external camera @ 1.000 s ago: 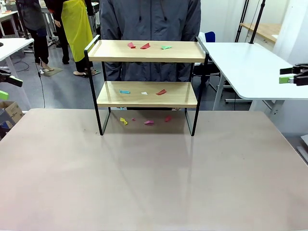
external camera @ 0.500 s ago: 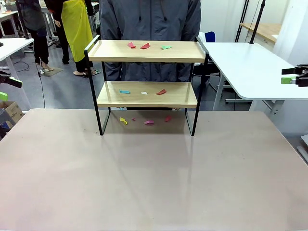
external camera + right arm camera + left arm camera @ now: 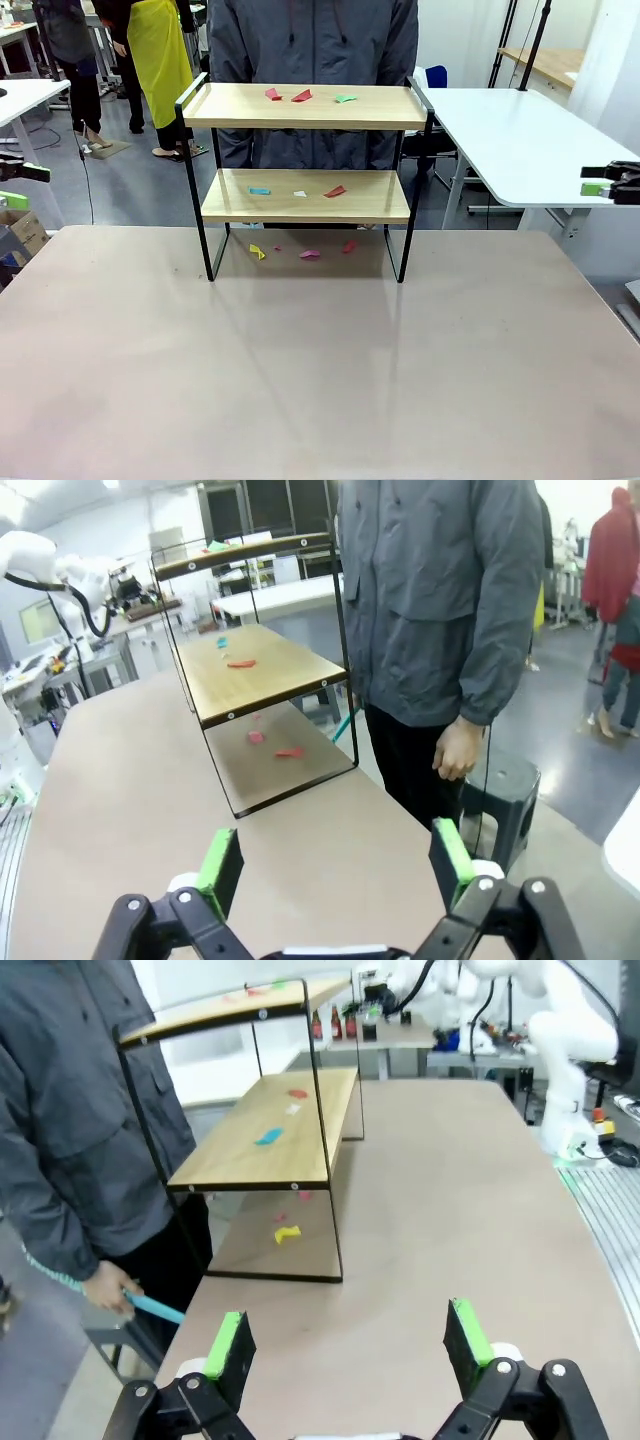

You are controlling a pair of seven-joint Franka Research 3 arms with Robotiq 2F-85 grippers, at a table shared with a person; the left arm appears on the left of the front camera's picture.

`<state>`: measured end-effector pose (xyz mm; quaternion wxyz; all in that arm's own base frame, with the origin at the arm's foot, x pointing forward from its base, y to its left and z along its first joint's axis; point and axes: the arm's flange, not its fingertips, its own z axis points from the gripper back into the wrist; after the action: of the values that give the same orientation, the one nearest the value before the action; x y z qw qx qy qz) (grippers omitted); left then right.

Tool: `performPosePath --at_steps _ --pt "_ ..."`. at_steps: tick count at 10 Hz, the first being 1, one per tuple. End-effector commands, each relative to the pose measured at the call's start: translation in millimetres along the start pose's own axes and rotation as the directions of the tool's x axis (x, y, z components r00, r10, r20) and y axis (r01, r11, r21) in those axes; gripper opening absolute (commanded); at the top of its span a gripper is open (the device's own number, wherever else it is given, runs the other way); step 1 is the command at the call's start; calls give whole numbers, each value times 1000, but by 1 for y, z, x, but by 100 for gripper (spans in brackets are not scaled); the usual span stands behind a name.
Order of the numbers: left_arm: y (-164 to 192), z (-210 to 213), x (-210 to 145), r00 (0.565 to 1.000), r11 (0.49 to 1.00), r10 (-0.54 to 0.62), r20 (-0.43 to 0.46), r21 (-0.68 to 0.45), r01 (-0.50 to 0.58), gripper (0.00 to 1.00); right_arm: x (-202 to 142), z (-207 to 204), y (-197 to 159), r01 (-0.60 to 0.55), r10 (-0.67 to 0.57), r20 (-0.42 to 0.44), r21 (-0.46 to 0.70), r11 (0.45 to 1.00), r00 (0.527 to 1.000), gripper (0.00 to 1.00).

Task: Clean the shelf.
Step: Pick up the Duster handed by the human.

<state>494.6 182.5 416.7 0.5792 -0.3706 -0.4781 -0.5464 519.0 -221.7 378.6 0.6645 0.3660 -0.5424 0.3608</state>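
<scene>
- Shelf [image 3: 230, 105] upright on the table [image 3: 320, 380], toward its far edge
- Coloured paper scraps [image 3: 302, 96] on the shelf's top board, more on its lower board and underneath
- Person [image 3: 312, 40] just behind the shelf, hand [image 3: 105, 1288] gripping a teal stick [image 3: 155, 1307]
- Left gripper [image 3: 348, 1340] well off to the shelf's left, jaws spread, empty
- Right gripper [image 3: 335, 865] well off to the shelf's right, likewise spread and empty

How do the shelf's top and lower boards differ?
Top board carries pink, red and green scraps; lower board carries blue, white and red scraps. Top board has raised black side rails; lower board shows none. Both: light wood, three scraps each.
</scene>
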Motion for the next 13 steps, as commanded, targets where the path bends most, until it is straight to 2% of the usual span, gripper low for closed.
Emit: performPosePath --at_steps 1,5,8,10,11,12,13 --pt "14 8 -14 992 997 -63 113 -39 68 100 0 -4 -21 -52 49 70 44 998 996 100" --pt "26 20 -34 975 990 -101 197 -77 118 100 -7 -12 -40 -48 46 83 29 998 995 100" --pt "29 22 -38 970 988 -108 217 -84 128 100 -3 -13 -44 -46 44 82 20 999 996 100" --pt "30 25 -41 967 988 -105 231 -84 128 100 -2 -16 -48 -30 29 60 2 1000 998 100" --pt "30 27 -41 968 989 -105 230 -74 125 100 -3 -16 -50 2 -2 23 6 1000 1000 100" --pt "29 31 -41 969 991 -104 225 -59 119 100 -12 -11 -41 -50 48 77 18 999 996 100" --pt "30 35 -41 971 995 -87 223 -36 97 100 -12 -11 -41 -50 48 77 18 999 996 100"
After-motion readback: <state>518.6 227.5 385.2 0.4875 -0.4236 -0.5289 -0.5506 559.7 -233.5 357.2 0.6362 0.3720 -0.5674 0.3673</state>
